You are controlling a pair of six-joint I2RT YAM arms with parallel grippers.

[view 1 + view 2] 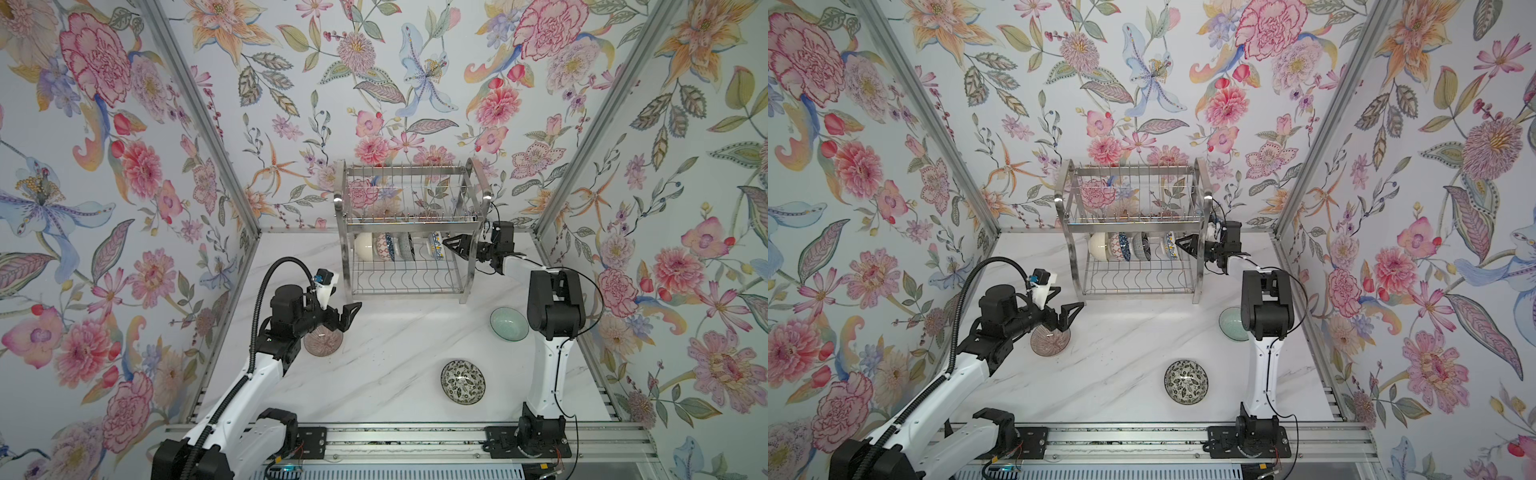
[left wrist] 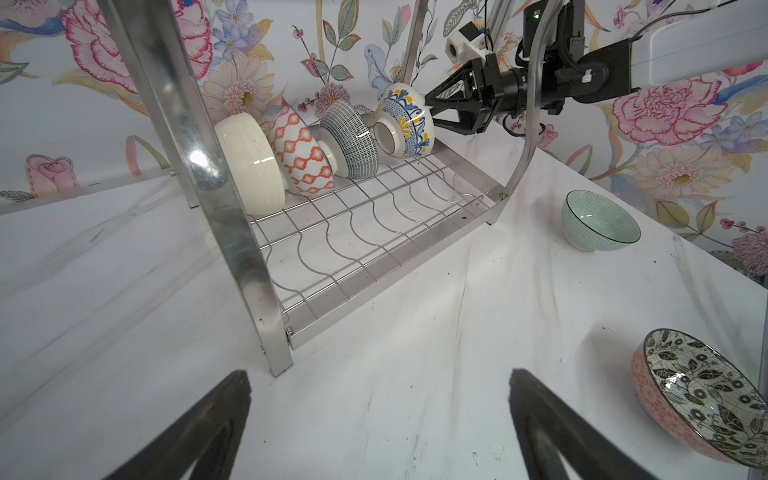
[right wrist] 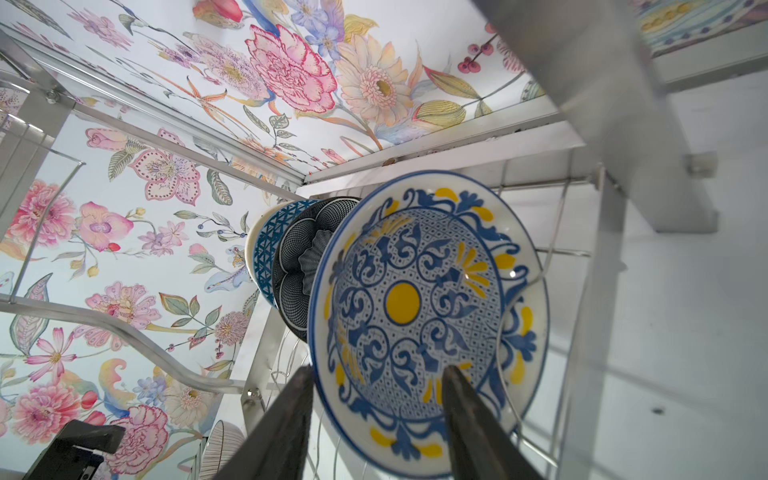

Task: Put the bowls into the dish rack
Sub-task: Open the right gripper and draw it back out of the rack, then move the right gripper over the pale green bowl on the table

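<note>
Four bowls (image 2: 324, 145) stand on edge in your rack (image 1: 374, 223) at the counter's (image 1: 395, 332) far edge. Your right jaws, parted, straddle the rim of the yellow-centred bowl (image 3: 415, 299). Your left jaws hang wide open, empty, near the mauve bowl (image 1: 322, 345) by the left edge.

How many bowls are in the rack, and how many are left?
Four stand in the dish rack. The right gripper, jaws open, straddles the rim of the yellow-centred bowl. Three remain: the mauve bowl under the open left gripper, the pale green bowl, the leafy bowl.
</note>
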